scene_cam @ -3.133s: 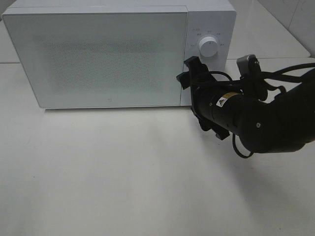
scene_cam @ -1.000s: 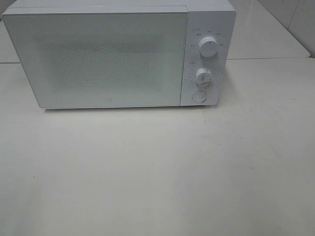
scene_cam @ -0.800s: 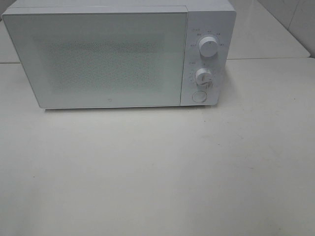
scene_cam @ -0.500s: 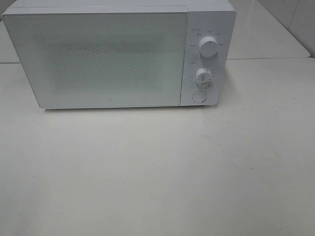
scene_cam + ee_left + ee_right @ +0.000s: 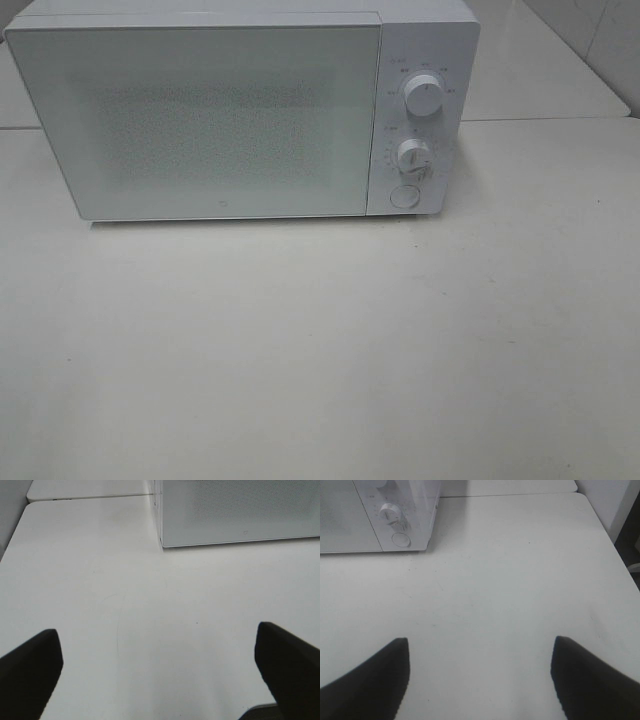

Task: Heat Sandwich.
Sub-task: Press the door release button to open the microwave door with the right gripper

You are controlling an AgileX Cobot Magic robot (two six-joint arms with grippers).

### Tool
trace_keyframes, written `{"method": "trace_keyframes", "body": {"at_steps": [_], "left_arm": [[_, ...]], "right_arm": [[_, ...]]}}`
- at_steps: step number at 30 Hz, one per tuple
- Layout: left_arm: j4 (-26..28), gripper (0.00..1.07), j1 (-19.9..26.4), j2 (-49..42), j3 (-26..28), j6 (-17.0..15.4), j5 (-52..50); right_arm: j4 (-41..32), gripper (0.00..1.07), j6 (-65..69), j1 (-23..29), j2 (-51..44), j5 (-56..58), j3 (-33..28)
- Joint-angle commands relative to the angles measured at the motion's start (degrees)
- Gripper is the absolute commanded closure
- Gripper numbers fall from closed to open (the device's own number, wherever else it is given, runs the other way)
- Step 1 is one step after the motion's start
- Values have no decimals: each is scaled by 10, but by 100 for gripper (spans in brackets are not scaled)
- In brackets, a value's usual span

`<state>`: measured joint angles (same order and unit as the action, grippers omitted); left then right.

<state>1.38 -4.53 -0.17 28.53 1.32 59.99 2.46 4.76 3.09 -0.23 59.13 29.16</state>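
Exterior high shows the microwave (image 5: 200, 120) alone on the worktop (image 5: 320, 360), its door shut. The right arm, at the control panel about three seconds ago, has pulled back out of this view, leaving the lower knob (image 5: 412, 157) uncovered. The right hand (image 5: 480, 655) hangs over bare worktop, fingers wide apart and holding nothing. The left hand (image 5: 157, 650) is fully spread and also empty. The sandwich appears in no view; it is probably behind the frosted door, in which case the heating is likely set and the task is near its end.
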Motion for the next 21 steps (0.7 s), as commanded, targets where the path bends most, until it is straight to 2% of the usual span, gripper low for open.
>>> {"method": "trace_keyframes", "body": {"at_steps": [1,21], "left_arm": [[4,4,1,-13,-3,-1,-6],[4,4,1,-13,-3,-1,-6]], "right_arm": [[-1,31,2,-5,-15,3,-2],[0,31,2,-5,-10,2,2]]}}
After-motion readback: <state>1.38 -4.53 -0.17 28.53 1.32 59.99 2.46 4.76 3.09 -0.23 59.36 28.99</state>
